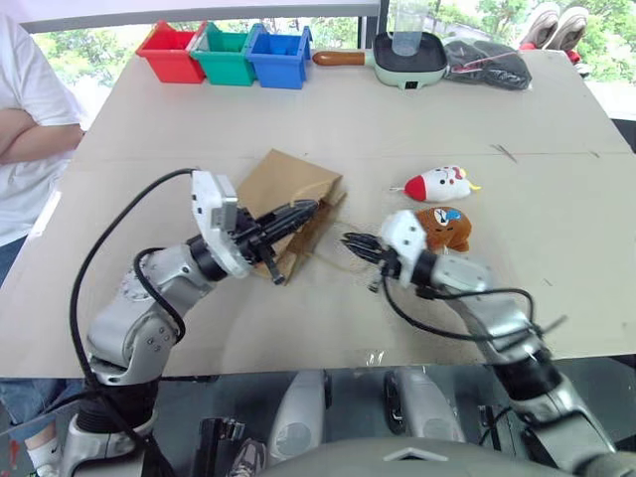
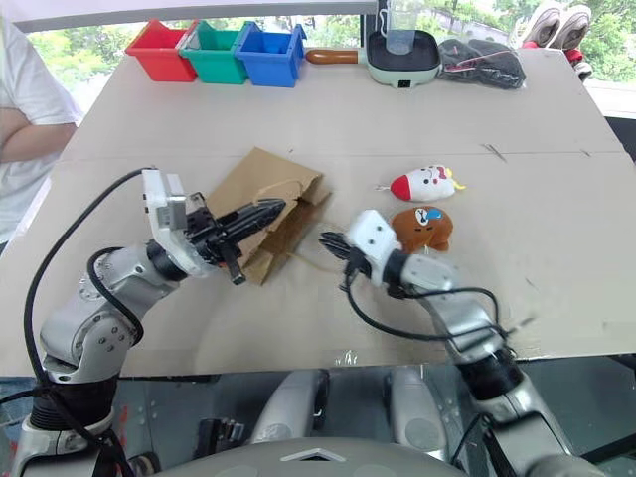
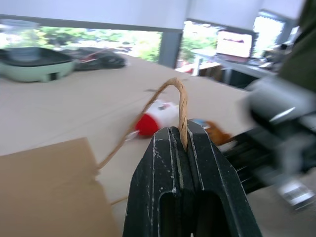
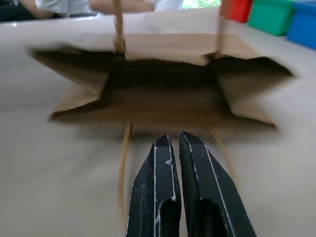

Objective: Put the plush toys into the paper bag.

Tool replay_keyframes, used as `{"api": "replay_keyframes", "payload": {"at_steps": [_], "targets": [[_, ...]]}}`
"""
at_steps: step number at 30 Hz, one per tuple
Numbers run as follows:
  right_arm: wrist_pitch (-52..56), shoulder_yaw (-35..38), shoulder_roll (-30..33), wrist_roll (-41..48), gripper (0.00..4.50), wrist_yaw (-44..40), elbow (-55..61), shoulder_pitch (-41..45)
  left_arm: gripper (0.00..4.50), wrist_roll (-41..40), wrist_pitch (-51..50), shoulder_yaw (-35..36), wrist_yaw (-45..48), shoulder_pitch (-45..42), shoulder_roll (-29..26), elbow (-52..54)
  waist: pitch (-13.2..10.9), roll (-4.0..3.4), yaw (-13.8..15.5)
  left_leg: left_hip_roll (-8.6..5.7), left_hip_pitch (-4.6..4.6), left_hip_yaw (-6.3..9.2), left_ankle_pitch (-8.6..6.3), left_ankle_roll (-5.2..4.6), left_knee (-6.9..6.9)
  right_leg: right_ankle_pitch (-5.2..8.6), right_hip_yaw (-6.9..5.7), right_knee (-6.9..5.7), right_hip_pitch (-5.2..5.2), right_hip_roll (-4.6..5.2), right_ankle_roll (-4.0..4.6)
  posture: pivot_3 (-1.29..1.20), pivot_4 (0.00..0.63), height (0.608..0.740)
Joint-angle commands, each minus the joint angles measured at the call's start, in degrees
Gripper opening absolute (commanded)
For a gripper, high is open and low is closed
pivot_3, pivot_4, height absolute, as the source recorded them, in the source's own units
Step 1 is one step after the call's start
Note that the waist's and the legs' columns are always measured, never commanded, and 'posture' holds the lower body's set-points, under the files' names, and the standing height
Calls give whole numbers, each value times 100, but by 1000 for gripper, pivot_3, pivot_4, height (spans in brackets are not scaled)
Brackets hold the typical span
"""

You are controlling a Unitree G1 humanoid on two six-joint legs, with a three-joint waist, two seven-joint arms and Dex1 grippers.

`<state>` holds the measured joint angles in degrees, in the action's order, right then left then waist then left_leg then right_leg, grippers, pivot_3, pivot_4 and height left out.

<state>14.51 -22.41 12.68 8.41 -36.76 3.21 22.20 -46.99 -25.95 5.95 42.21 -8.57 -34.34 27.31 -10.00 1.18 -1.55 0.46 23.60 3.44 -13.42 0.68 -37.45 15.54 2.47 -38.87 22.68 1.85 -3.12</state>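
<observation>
The brown paper bag (image 1: 288,184) lies on its side mid-table, its mouth facing my right gripper (image 4: 174,140). My left gripper (image 3: 183,133) is shut on the bag's upper cord handle (image 3: 180,98) and holds it up above the mouth. The right gripper (image 1: 350,241) is shut just in front of the mouth. The lower handle's cords (image 4: 123,163) run past it on both sides, and nothing shows between its fingers. The white plush toy with a red end (image 1: 437,184) and the brown plush toy (image 1: 447,227) lie on the table right of the bag, behind my right wrist.
Red (image 1: 171,52), green (image 1: 224,55) and blue (image 1: 278,57) bins stand along the far edge, beside a pale green electric pan (image 1: 409,58) and a black bundle (image 1: 487,62). A person in a white shirt (image 1: 25,129) stands at the table's left side.
</observation>
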Motion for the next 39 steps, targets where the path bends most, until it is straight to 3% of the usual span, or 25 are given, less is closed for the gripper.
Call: {"api": "replay_keyframes", "payload": {"at_steps": [1,9,15,19,22,30,39], "targets": [[-423,-79,-295,-159,27,-121,-774,382,0,-288,-165,39,-115,-53,86,410,0,0,0,0,0,1,0,0,0,0,-2,0,0,-1,0,0,150,740],[-863,-154,-1068,-453,27,-140,-2366,954,0,-559,-291,468,-527,-412,158,423,0,0,-36,-1,-1,3,3,5,2,0,-4,-3,1,-4,1,0,150,740],[-799,-62,-1499,-725,27,331,-2986,1025,0,-566,-299,998,-957,-964,68,69,3,2,-70,-2,-10,7,5,8,4,0,-1,-6,-2,-5,1,0,150,740],[-427,-139,-1682,-1179,27,942,-3100,1057,0,-133,-113,1112,-1051,-1246,-77,-228,6,6,-92,-1,-23,5,8,14,7,-1,5,-14,-5,-11,2,0,150,740],[52,-241,-1790,-1575,27,1393,-3037,1131,0,128,-98,1191,-1138,-1333,-199,-380,7,4,-98,1,-94,-1,8,15,33,0,17,-10,-59,-14,4,0,150,740],[240,56,-1921,-1783,27,2034,-3677,1782,0,807,277,1327,-1165,-1888,-399,-1022,7,4,-65,2,-98,2,11,19,31,1,9,-9,-67,-19,5,0,150,740],[-284,357,-1854,-1325,27,1503,-3166,1757,0,1169,548,943,-820,-1890,-219,-930,6,5,-66,-6,-77,10,11,21,41,1,4,4,-56,-5,4,0,150,740]]}}
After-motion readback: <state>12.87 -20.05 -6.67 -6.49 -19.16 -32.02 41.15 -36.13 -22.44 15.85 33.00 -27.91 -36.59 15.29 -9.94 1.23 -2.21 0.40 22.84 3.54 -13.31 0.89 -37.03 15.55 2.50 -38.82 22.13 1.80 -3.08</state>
